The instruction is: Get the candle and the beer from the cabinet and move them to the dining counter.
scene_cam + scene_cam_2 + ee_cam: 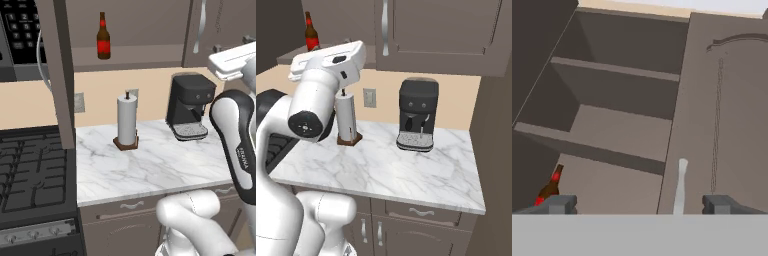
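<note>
The beer (103, 36) is a dark brown bottle with a red label, standing upright on the lower shelf of the open cabinet (619, 127). It also shows as the beer (311, 34) past my arm and as the beer (549, 190) at the lower left of the hand view. My gripper (640, 205) is open, its fingertips (561, 204) wide apart with nothing between them. It hangs in front of the cabinet, short of the shelves and to the right of the bottle. The candle is out of view, and so is the dining counter.
The cabinet's open door (60, 75) juts out left of the bottle; a closed door with a silver handle (681, 185) is on the right. On the marble worktop (150, 170) below stand a paper-towel roll (127, 120) and a black coffee machine (190, 107). A stove (30, 170) lies left.
</note>
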You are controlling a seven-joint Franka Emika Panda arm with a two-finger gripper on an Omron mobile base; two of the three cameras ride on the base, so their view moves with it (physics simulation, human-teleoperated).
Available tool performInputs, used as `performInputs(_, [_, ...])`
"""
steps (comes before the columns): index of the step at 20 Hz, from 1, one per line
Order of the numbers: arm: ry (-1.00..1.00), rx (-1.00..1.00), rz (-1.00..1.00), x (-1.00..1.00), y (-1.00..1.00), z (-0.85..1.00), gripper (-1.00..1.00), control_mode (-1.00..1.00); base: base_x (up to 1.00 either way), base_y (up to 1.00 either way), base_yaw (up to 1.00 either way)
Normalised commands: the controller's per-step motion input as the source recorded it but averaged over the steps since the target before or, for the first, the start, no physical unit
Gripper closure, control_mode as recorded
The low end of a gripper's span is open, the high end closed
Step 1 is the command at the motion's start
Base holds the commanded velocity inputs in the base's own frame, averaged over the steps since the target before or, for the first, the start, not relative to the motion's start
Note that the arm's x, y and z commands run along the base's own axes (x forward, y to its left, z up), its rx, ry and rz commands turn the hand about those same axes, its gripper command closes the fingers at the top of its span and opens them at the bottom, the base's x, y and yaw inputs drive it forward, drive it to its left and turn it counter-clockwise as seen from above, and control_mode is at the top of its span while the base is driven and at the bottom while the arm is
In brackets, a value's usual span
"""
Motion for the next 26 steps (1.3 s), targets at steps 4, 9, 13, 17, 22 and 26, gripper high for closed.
performInputs(4, [0.05,0.03,0.0,0.02,-0.1,0.05,-1.0,-1.0,0.0,0.0,0.0])
performInputs(9, [0.11,0.0,0.0,0.34,-0.01,-0.02,-1.0,-1.0,0.0,0.0,0.0])
performInputs(13, [0.09,0.01,0.0,0.49,-0.16,0.0,-1.0,-1.0,0.0,0.0,0.0])
performInputs(17, [0.03,0.01,0.0,0.43,-0.35,-0.03,-1.0,-1.0,0.0,0.0,0.0])
performInputs(22, [0.0,0.0,0.0,0.58,-0.13,-0.19,-1.0,-1.0,0.0,0.0,0.0])
performInputs(26, [0.0,0.0,0.0,0.72,0.0,-0.24,-1.0,-1.0,0.0,0.0,0.0])
